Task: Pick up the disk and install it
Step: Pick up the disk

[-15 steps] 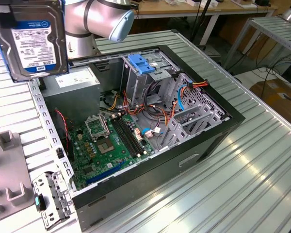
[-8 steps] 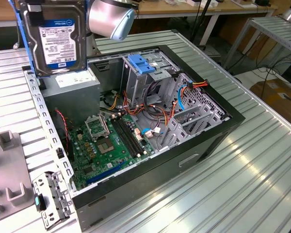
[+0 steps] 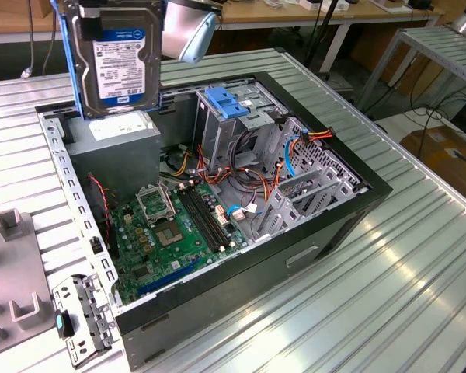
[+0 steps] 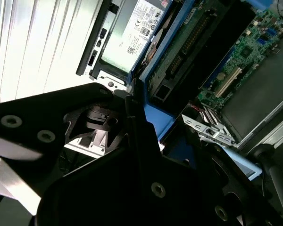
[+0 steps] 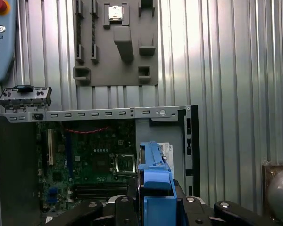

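Observation:
The disk [image 3: 116,62] hangs upright in the air at the far left corner of the open computer case [image 3: 357,194], its white label with the blue band facing the exterior camera and blue rails along its sides. It is above the grey power supply box [image 3: 116,136]. In the first wrist view my gripper [image 5: 155,207] is shut on the disk's blue rail [image 5: 154,179], seen edge-on. In the second wrist view the gripper [image 4: 132,108] holds the disk, whose dark circuit-board underside [image 4: 188,42] shows.
Inside the case lie the green motherboard [image 3: 175,225], loose cables, and a metal drive cage with a blue latch plate [image 3: 229,105]. A grey fixture plate [image 5: 115,42] and a small metal bracket [image 3: 81,318] sit on the ribbed table beside the case.

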`<action>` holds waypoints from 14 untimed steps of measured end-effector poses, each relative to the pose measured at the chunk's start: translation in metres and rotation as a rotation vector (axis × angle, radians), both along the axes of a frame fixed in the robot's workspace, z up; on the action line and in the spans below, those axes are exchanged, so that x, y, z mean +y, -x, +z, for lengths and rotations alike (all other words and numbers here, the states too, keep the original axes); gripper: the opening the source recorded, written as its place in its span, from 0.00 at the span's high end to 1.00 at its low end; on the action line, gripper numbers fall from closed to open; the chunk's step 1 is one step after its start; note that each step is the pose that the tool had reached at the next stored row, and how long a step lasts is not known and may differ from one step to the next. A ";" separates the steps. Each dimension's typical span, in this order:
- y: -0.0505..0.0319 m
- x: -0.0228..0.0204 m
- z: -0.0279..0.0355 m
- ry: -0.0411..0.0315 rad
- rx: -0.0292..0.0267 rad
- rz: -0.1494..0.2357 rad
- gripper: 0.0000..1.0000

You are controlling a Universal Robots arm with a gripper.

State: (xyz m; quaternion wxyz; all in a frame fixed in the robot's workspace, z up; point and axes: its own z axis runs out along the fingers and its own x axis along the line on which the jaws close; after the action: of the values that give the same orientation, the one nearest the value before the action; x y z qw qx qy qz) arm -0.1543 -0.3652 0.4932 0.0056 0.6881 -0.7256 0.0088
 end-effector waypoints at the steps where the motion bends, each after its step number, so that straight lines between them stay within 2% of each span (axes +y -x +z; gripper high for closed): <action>1: -0.0040 0.0000 -0.0001 0.0000 0.0000 0.000 0.63; 4: -0.0128 -0.0002 -0.0003 0.0000 0.0000 0.000 0.63; 6: -0.0139 -0.0018 -0.0004 0.0000 0.0000 0.000 0.63; 8: -0.0150 -0.0072 -0.0009 0.0000 0.0000 -0.002 0.63; 14: -0.0175 -0.0188 -0.0016 0.0000 0.0000 -0.006 0.63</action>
State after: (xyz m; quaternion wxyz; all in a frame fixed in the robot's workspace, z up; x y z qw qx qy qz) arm -0.1367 -0.3840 0.4916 0.0056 0.6860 -0.7275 0.0088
